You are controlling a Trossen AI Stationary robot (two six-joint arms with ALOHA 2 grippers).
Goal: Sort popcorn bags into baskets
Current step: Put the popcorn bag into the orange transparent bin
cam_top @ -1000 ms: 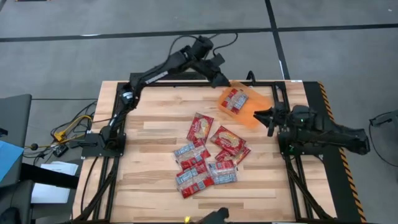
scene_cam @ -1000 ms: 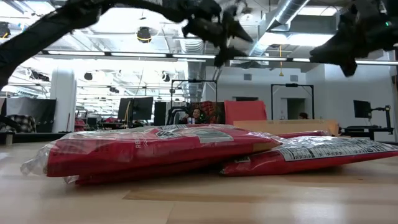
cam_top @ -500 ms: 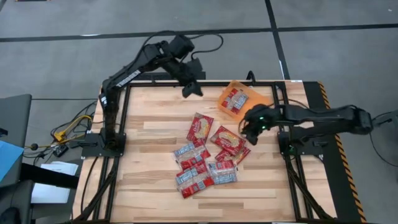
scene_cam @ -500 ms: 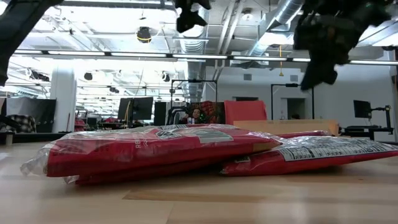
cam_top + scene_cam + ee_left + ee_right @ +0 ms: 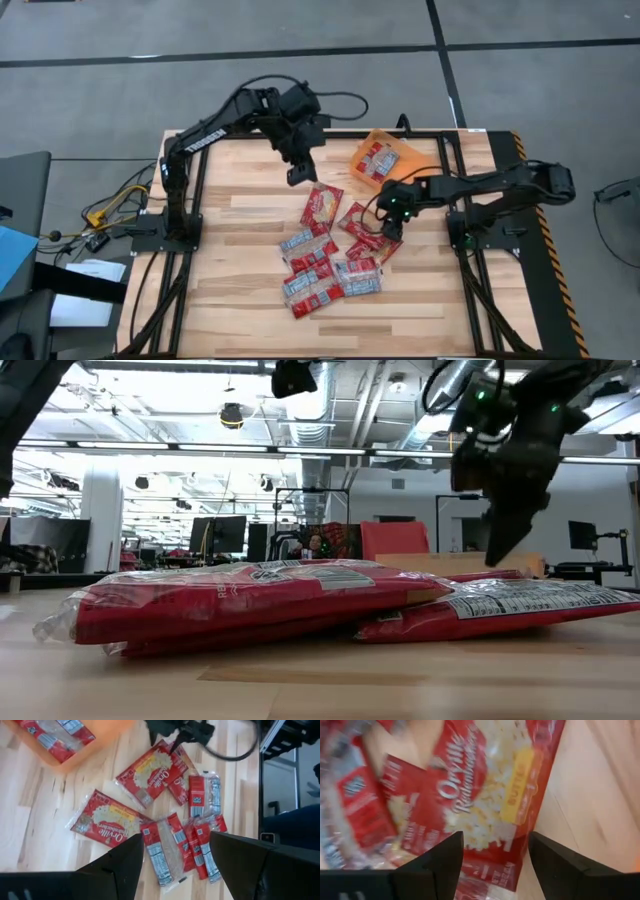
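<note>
both arms have swung in from the far edge since a second ago: the right tool [image 5: 390,226] came off the basket side and now hangs low over the right end of the pile, and the left tool [image 5: 297,172] has moved across to high above the pile's far side. looks like the reach-for-the-next-bag step to me. right tool's fingers are spread wide with nothing between them, right over a butter popcorn bag [image 5: 490,795] that fills its wrist view. left tool is open too, empty, looking down on the whole scatter of popcorn bags [image 5: 330,250]. next move i'd guess is the right one dropping the last bit and pinching that top bag by an edge, tricky since the packets overlap and are glossy, so it could drag a neighbour along. the orange basket [image 5: 405,190] sits at the far right of the surface with one bag [image 5: 377,160] lying flat in it so far, the rest are loose mid-surface.
</note>
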